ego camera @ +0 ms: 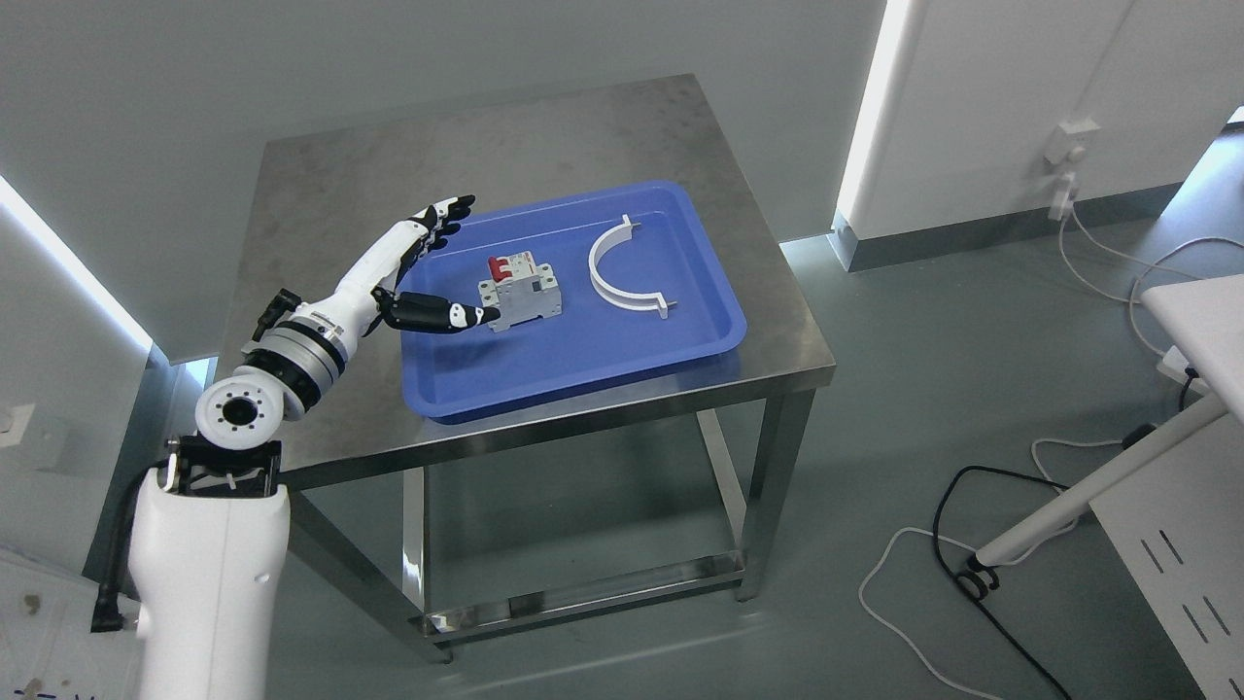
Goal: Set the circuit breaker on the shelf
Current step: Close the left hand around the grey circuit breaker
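The grey circuit breaker with red switches (520,293) stands in the blue plastic tray (622,365) at frame centre, on the steel table (321,194). The white left hand (413,267) has its fingers (442,216) spread, thumb tip touching the breaker's left side. Risk: an incomplete grip could tip or push it toward the white curved bracket (622,267).
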Robot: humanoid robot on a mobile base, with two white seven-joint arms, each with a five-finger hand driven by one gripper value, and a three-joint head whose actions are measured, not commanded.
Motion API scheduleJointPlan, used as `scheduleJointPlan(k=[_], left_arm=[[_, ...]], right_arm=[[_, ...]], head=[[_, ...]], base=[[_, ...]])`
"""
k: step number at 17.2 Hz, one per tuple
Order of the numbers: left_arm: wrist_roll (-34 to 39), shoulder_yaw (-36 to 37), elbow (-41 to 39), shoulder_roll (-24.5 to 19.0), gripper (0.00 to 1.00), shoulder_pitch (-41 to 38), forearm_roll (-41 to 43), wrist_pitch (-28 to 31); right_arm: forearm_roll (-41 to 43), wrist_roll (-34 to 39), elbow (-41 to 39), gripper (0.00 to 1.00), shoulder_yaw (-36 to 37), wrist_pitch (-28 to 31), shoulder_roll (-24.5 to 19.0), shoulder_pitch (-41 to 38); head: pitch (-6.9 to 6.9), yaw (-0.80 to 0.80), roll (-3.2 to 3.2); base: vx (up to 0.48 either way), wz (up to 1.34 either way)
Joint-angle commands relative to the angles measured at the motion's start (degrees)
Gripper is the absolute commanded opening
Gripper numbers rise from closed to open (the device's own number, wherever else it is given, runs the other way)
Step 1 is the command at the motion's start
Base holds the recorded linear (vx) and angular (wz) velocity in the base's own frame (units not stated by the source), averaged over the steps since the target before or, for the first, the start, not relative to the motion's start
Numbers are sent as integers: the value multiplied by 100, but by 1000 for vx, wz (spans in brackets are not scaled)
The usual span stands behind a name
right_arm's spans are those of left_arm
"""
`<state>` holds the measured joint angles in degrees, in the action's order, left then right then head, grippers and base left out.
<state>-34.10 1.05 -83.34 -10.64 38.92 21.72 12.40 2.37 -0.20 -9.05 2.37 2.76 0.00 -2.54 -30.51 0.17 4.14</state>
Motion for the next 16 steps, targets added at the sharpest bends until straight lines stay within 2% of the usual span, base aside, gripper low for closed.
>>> scheduleJointPlan(k=[1, 3, 6, 12, 16], left_arm=[[-62, 722, 441, 123, 93, 441, 763, 227], [-106, 730, 424, 141, 89, 380, 746, 236], [-132, 757, 424, 404, 83, 362, 763, 245], [-203, 704, 512, 361, 72, 362, 965, 245], [-203, 476, 617, 370, 62, 353, 965, 245]], right_arm=[[0, 2, 0, 100, 0, -4, 100, -1], [0, 2, 0, 100, 0, -4, 100, -1], [0, 2, 0, 100, 0, -4, 100, -1], [0, 2, 0, 100, 0, -4, 100, -1], [0, 2, 0, 100, 0, -4, 100, -1]], head=[[0, 0, 0], [0, 0, 0], [0, 0, 0], [0, 0, 0], [0, 0, 0]], base=[[0, 0], [0, 0], [0, 0], [0, 0], [6, -35]])
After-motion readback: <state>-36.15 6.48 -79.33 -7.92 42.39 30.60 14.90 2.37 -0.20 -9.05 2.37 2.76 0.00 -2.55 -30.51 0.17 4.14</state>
